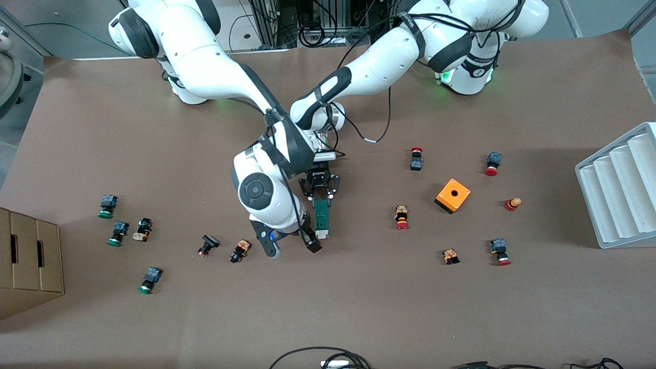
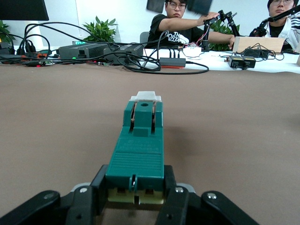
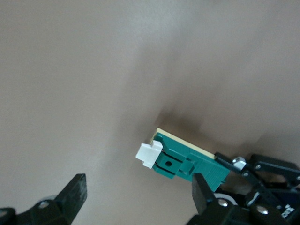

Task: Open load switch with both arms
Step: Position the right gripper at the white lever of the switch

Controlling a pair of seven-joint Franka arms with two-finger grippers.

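Note:
The load switch [image 1: 322, 217], a narrow dark-green block, lies on the brown table with its white lever [image 1: 322, 234] at the end nearer the front camera. My left gripper [image 1: 319, 190] is shut on the switch's other end. In the left wrist view the black fingers [image 2: 89, 199] press both sides of the switch [image 2: 140, 150]. My right gripper [image 1: 293, 249] hangs open well above the table beside the lever end. In the right wrist view its fingertips [image 3: 75, 192] stand wide apart, with the switch [image 3: 187, 161] and white lever [image 3: 149, 153] close to one finger but not between them.
Small push-buttons lie scattered toward both ends of the table, the closest [image 1: 240, 250] near my right gripper. An orange box with a hole [image 1: 453, 195] and a grey ribbed tray [image 1: 620, 189] sit toward the left arm's end. A cardboard box [image 1: 28, 261] stands at the right arm's end.

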